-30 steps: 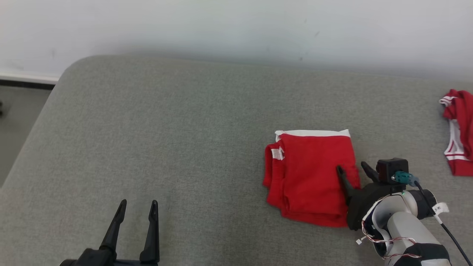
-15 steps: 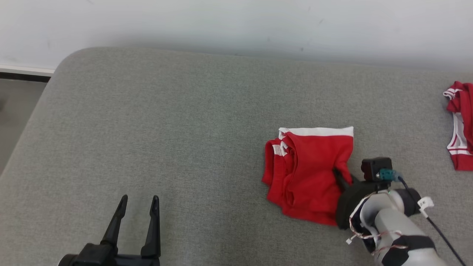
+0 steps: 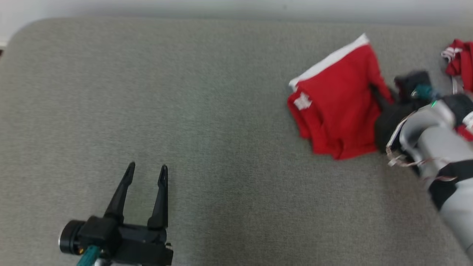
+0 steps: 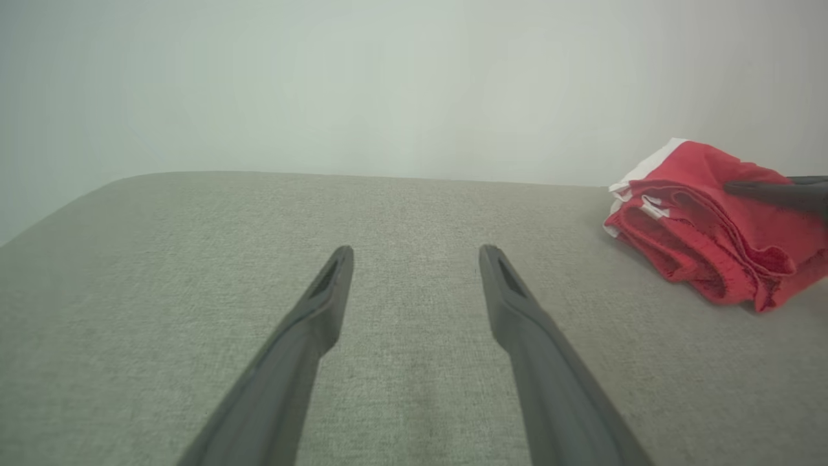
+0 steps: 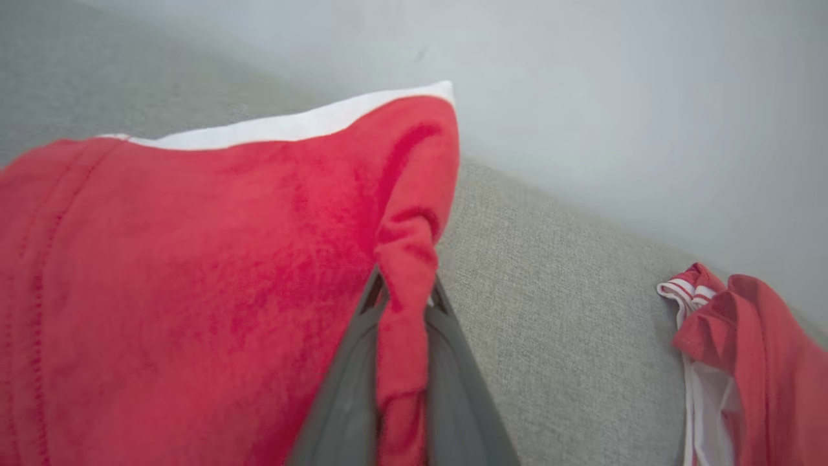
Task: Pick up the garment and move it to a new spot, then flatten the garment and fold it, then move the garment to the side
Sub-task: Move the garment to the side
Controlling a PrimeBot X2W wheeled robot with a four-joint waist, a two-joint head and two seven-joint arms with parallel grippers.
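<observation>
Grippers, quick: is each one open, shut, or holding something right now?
Left gripper: open, holding nothing.
Right gripper: shut on the garment, pinching a fold at its edge.

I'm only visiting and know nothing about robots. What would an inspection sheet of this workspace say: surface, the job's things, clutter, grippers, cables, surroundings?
Surface: grey fabric pad, woven, with rounded far corners.
Job's things: folded red garment with a white band, lying towards the pad's right side, one edge pinched.
Clutter: second red-and-white garment, crumpled, further right and apart from the first.
Grippers: left gripper open over bare fabric, holding nothing; right gripper shut on the folded red garment's edge.
Cables: thin wires looped along the right forearm; teal plug near its wrist.
Surroundings: pale wall behind the pad; nothing else seen.
</observation>
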